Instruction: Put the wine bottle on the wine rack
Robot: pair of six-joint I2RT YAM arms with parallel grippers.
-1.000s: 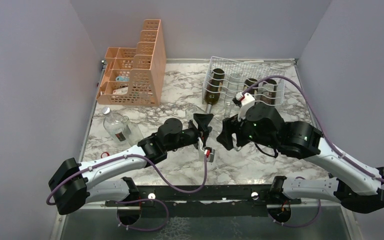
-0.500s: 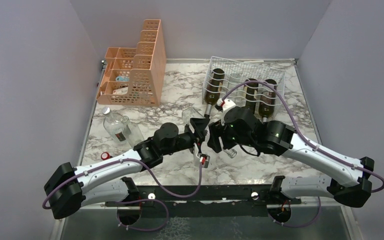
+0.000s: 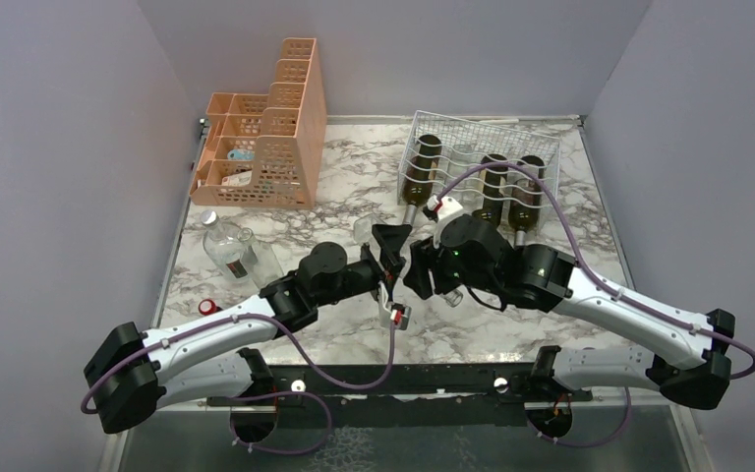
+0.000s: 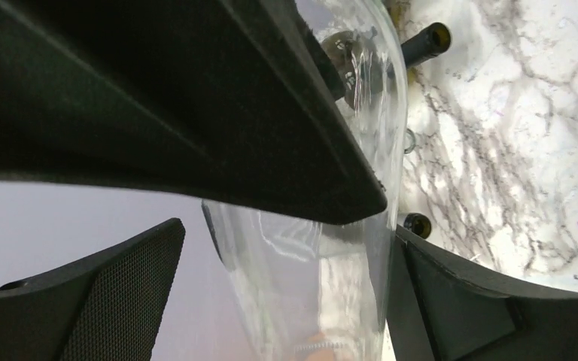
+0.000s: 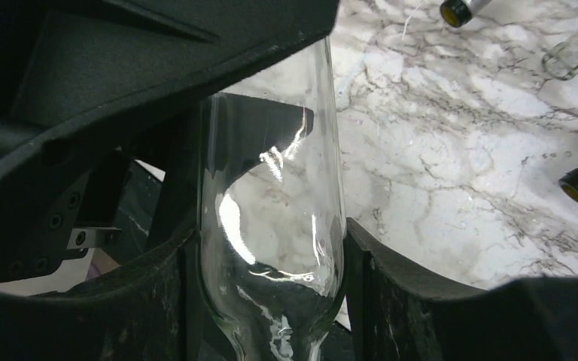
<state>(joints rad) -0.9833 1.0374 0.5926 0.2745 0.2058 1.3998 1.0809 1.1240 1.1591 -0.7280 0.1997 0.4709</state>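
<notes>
Clear glass hangs between my two arms over the marble worktop (image 3: pixel 344 182). The wine bottle (image 5: pixel 271 218) sits where both grippers meet, near the middle of the worktop and just in front of the wine rack (image 3: pixel 482 128) at the back.

The left gripper (image 3: pixel 393 248) stands wide around the bottle's body. Its wrist camera shows a gap between one pad (image 4: pixel 120 293) and the glass, so I read that arm as carrying nothing. The right gripper (image 3: pixel 423 270) has its fingers (image 5: pixel 421 301) set against either side of the glass, just where the body narrows toward the neck, and I judge the weight rests there.

I take this for a handover. The rack stands on the right arm's side of the worktop, an easier reach for that arm than for the left.

Three dark bottles (image 3: pixel 492 177) lie in the wire cradles with their necks pointing toward the arms. A clear bottle lies between the leftmost bottle and the other two.

From overhead the clear bottle is mostly hidden under the grippers, so I cannot tell its exact tilt. Smooth glass held near the shoulder could pivot, so the carry calls for a firm squeeze. The peach organizer (image 3: pixel 265 147) and the spare clear bottles (image 3: pixel 224 241) at the left play no part.
</notes>
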